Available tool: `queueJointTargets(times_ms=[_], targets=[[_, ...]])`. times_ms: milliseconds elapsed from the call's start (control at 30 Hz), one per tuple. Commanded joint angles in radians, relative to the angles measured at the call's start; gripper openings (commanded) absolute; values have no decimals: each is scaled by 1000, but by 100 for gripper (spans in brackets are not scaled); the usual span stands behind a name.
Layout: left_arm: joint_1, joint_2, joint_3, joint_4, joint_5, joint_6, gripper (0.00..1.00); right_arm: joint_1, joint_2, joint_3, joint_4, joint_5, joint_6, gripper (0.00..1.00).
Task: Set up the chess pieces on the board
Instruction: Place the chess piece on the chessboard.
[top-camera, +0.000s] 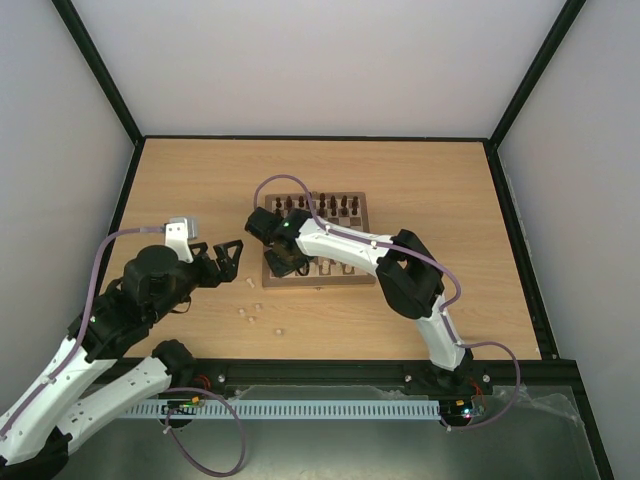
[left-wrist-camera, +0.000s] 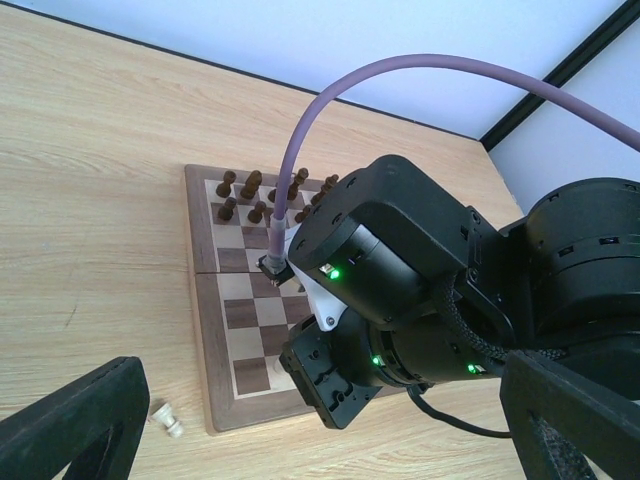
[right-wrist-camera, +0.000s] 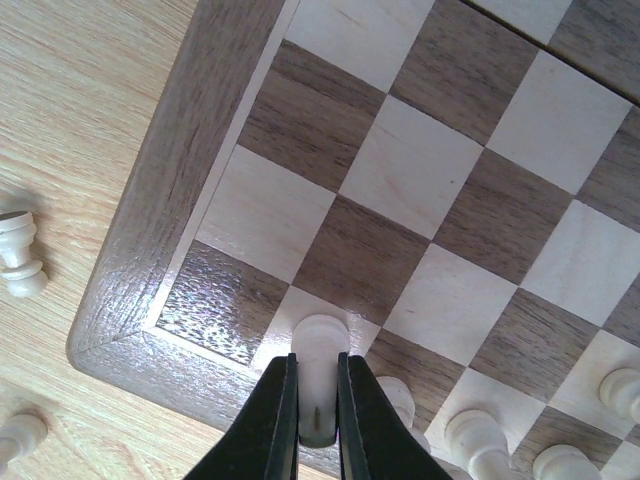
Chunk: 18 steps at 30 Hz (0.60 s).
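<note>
While the right arm stretches over the board, the left gripper (top-camera: 224, 256) hangs above the table (top-camera: 440, 190) on the left. Its two black fingers are spread wide and hold nothing. Just right of it, a few loose pale pieces (top-camera: 246, 283) lie scattered on the table off the board's near-left corner, and one of them appears tipped over.

Further right lies the board (right-wrist-camera: 420, 170), with dark pieces (left-wrist-camera: 228, 184) standing in its two far rows. At its near-left corner the right gripper (right-wrist-camera: 318, 372) is pinched narrowly around a pale piece (right-wrist-camera: 322, 335), held at the light square beside the dark corner square. Whether the base touches the wood I cannot tell. More pale pieces (right-wrist-camera: 478, 435) stand along the near edge to its right.

This looks like the placing step for one pale man in the near row. The next move seems to call for seating it squarely on its square. The fingers would then part gently, so that the close neighbour is not knocked. The loose pieces remain to be fetched.

The table is light wood-grain laminate. The board is polished wood, checkered brown and cream inside a broad brown border, and its corner square is glossy. The pieces are small turned wood with round heads and narrow collars. The fingers are matte black and taper to thin tips.
</note>
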Motion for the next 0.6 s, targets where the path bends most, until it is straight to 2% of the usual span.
queueJointTargets(times_ms=[0, 567], targets=[[6, 9, 16, 14, -1, -1, 99, -2, -13, -34, -25, -35, -17, 2], [6, 27, 5, 32, 6, -4, 99, -2, -54, -83, -14, -47, -13, 5]])
